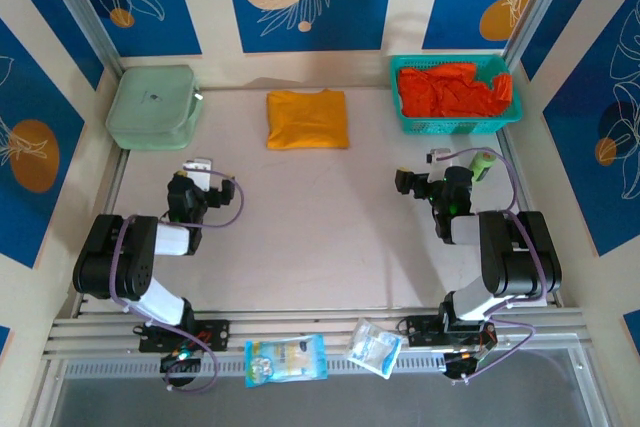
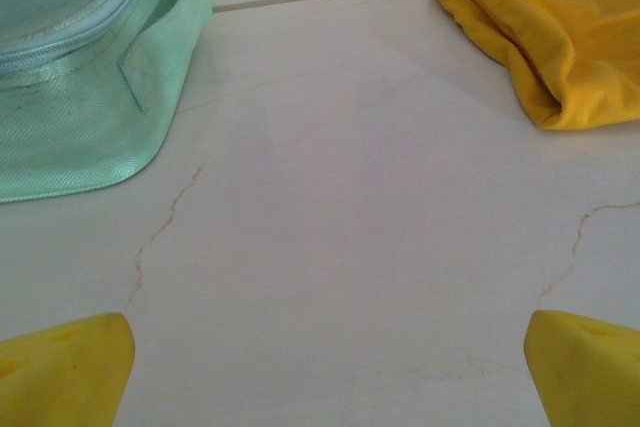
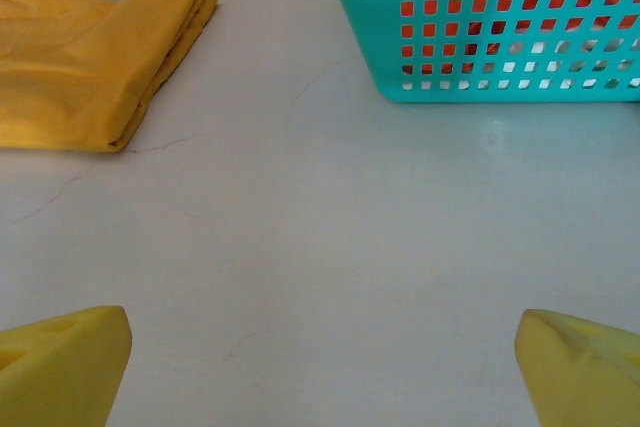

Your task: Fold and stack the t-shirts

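Note:
A folded mustard-yellow t-shirt [image 1: 307,119] lies at the back middle of the table; it sits at the upper right [image 2: 545,27] in the left wrist view and at the upper left [image 3: 85,62] in the right wrist view. Crumpled red-orange t-shirts [image 1: 455,90] fill the teal basket, their colour visible through its holes [image 3: 470,7]. My left gripper [image 1: 198,169] is low over the table at the left, open, its yellow fingertips [image 2: 65,367] wide apart over bare table. My right gripper [image 1: 437,162] is at the right, near the basket, also open and holding nothing [image 3: 320,367].
A pale green lidded box [image 1: 152,107] stands at the back left, close ahead of the left gripper [image 2: 70,77]. The teal mesh basket [image 1: 455,127] stands at the back right [image 3: 520,77]. Two plastic packets [image 1: 286,358] [image 1: 375,347] lie on the near rail. Patterned walls enclose the table.

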Robot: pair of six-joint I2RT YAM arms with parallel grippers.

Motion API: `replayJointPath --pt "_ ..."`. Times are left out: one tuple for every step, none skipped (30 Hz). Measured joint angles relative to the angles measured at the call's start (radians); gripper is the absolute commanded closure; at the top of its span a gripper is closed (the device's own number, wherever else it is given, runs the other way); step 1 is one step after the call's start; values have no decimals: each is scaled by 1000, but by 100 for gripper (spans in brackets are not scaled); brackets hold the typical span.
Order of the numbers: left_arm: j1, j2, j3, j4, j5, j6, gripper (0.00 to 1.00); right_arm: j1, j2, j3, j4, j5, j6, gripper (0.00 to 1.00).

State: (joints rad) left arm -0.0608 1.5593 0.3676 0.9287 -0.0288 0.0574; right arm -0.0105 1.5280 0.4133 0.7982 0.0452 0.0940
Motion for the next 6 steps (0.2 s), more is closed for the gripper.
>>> replayJointPath --pt "0 0 0 -3 2 0 1 0 0 0 0 0 0 1" --pt "0 0 0 -7 3 0 1 0 0 0 0 0 0 1" --pt "0 0 0 -10 3 0 1 0 0 0 0 0 0 1" --pt "0 0 0 -11 3 0 1 0 0 0 0 0 0 1" --pt "0 0 0 -11 3 0 1 0 0 0 0 0 0 1" --pt "0 0 0 -11 3 0 1 0 0 0 0 0 0 1"
